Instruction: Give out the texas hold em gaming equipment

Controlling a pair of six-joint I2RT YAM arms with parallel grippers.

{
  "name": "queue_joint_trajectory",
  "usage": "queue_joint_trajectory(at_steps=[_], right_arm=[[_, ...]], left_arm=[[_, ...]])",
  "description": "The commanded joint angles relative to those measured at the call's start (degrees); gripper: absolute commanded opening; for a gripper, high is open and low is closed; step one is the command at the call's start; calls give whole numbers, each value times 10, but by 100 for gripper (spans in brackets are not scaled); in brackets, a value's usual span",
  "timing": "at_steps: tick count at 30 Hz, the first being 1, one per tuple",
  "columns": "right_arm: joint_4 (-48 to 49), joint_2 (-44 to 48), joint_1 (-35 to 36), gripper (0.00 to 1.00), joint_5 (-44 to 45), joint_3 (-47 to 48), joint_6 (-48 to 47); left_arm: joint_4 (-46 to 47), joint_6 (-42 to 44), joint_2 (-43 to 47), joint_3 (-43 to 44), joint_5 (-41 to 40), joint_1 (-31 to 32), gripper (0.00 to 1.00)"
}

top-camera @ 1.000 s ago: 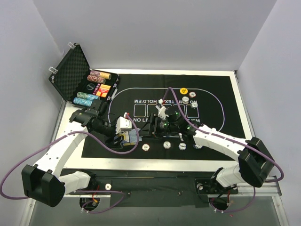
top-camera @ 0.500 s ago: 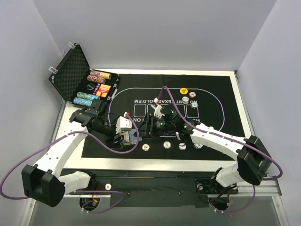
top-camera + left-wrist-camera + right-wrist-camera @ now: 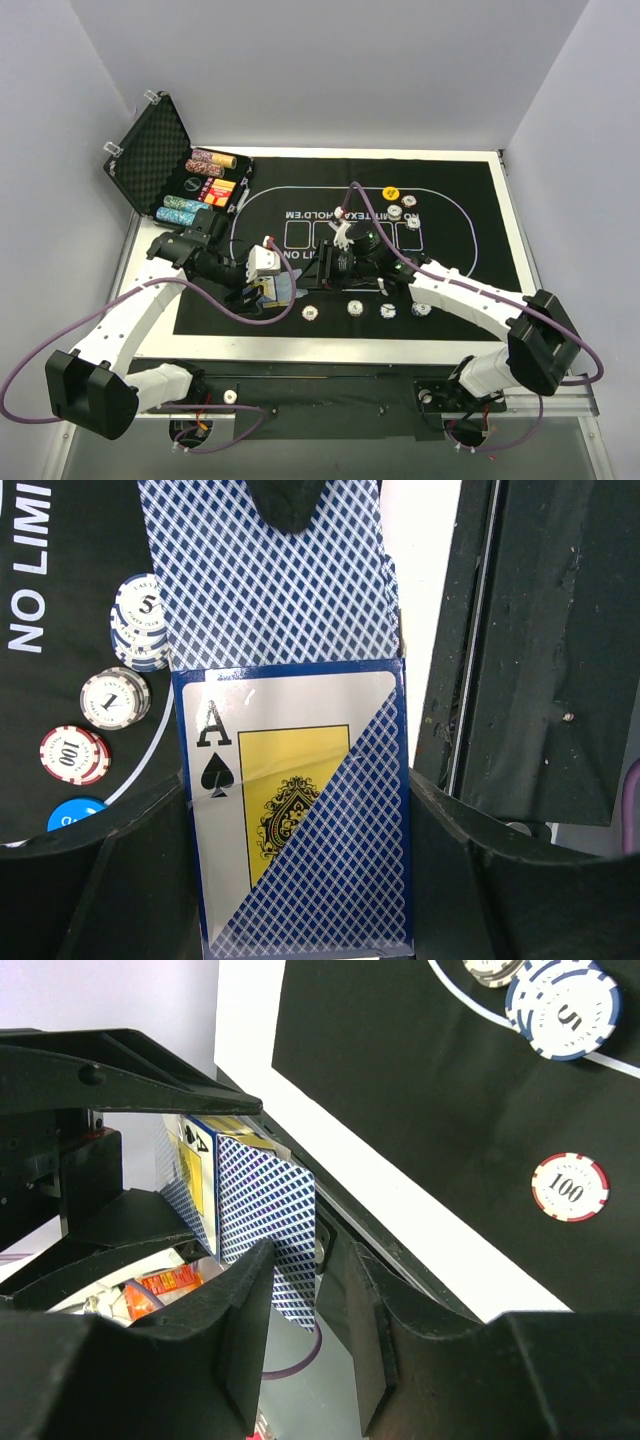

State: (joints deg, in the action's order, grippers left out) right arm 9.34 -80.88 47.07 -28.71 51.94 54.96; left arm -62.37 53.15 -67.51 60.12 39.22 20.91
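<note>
Top view: left claw point(image 3: 272, 290), at eight o'clock on the mat point(image 3: 470, 190), gripped the card box point(image 3: 283, 294); right claw point(image 3: 312, 272) faced it. Left wrist: a card point(image 3: 265, 590) jutted out at twelve; chips point(image 3: 113, 697) read 5, 1, 100; mat, NO LIMI. Right wrist: jaws half-open astride that card. Judged: dealing; next, pinch and draw.

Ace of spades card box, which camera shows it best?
The left wrist view: the card box fills the frame, face-on, held in the left hand. The right wrist view shows it obliquely, beyond the right hand. The top view shows only a small glimpse.
</note>
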Motion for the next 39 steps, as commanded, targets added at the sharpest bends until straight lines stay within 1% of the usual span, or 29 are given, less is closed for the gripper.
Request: queue_joint_trajectory(at_steps=[1,14,19,24,27,34,35,36,37,38,39], right_arm=[[-13,34,-12,28,18,-12,-10],[-9,64,-28,19,18,-36,1],[8,81,-37,13,11,-47,20],[52,95,-48,7,-5,-66,55],[54,104,-55,1,-6,-70,57],[47,119,-67,0,-9,-83,57],[46,121,-68,2,-11,-84,56],[47,120,-70,20,-12,-86,55],[54,119,-70,30,-13,-90,55],[61,117,-70,43,-20,-92,61],[84,117,-69,47,-24,-100,67]], left_arm=[[15,-1,8,29,33,2,0],[15,-2,12,24,30,1,0],[16,-2,16,18,25,1,0],[18,-3,17,16,20,1,0],[18,-2,17,15,18,0,0],[20,-1,19,12,14,0,0],[20,-1,19,11,14,0,0],[20,-1,19,11,16,0,0],[20,-1,19,11,16,0,0],[20,-1,19,13,15,0,0],[20,-1,18,12,16,0,0]])
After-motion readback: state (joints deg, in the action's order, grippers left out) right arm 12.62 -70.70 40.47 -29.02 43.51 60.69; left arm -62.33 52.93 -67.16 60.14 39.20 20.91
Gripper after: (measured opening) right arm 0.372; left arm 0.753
